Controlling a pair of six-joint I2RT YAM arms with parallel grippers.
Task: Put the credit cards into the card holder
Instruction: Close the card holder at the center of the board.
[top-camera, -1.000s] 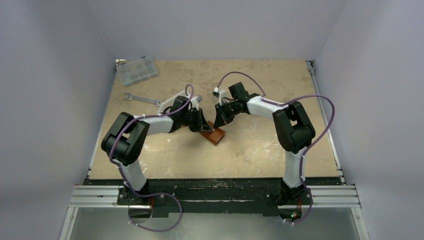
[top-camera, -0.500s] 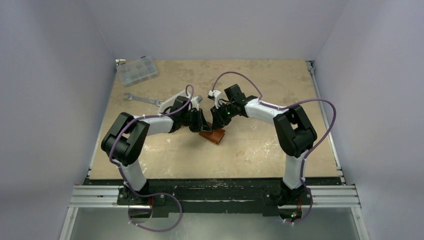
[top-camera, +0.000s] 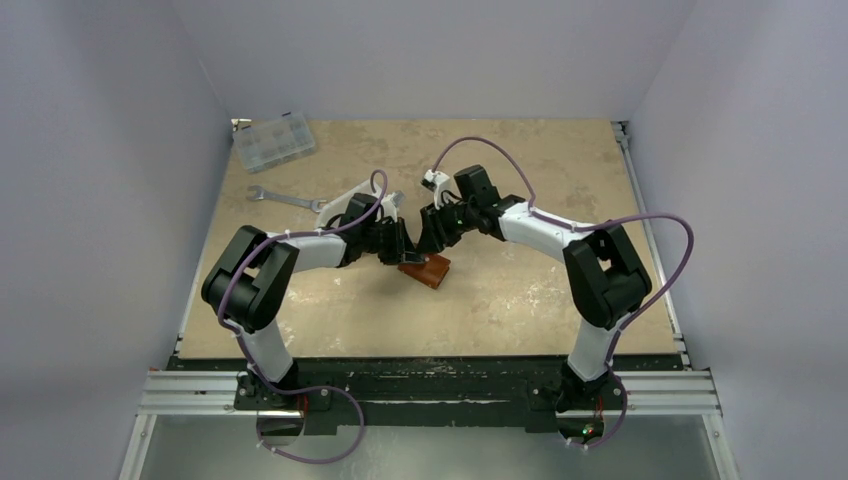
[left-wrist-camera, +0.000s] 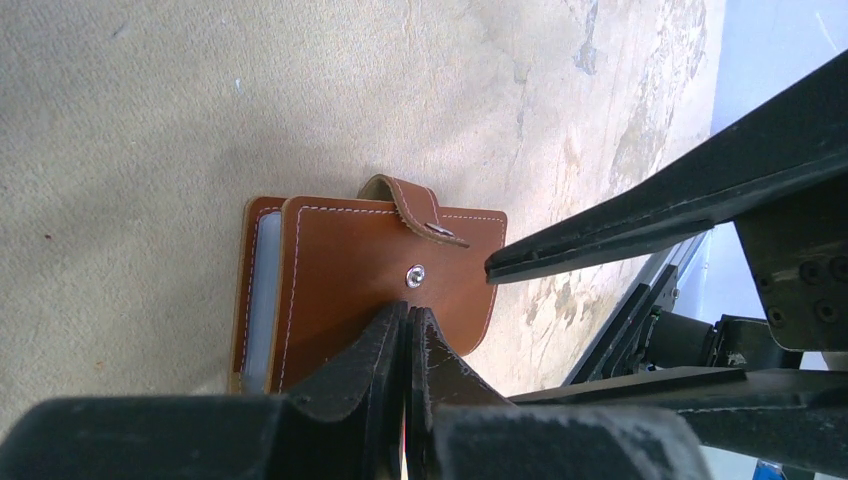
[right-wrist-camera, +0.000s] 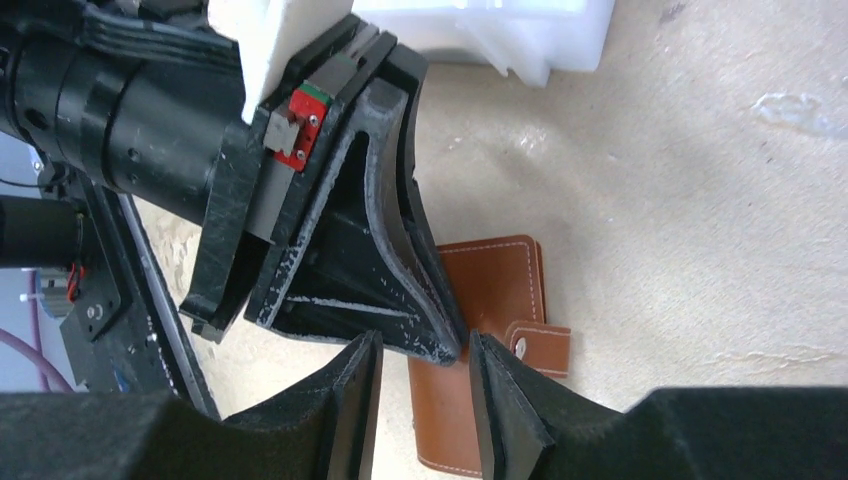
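The brown card holder (top-camera: 430, 272) lies folded shut on the table with its strap loose. In the left wrist view, the card holder (left-wrist-camera: 350, 270) shows its snap stud (left-wrist-camera: 415, 275) and a light blue card edge (left-wrist-camera: 258, 300) between the covers. My left gripper (left-wrist-camera: 407, 312) is shut, its tips resting on the cover just below the stud. My right gripper (right-wrist-camera: 425, 345) is open and straddles the left gripper's fingertips over the card holder (right-wrist-camera: 495, 285), beside the strap (right-wrist-camera: 545, 345). No loose cards are in view.
A silver wrench (top-camera: 285, 199) lies at the left of the table. A clear compartmented box (top-camera: 273, 141) sits at the far left corner. Both grippers, left (top-camera: 403, 255) and right (top-camera: 428, 245), crowd together over the card holder mid-table.
My right gripper has risen slightly and opened, and its elbow has swung out to the right. The left arm and the card holder have barely moved.
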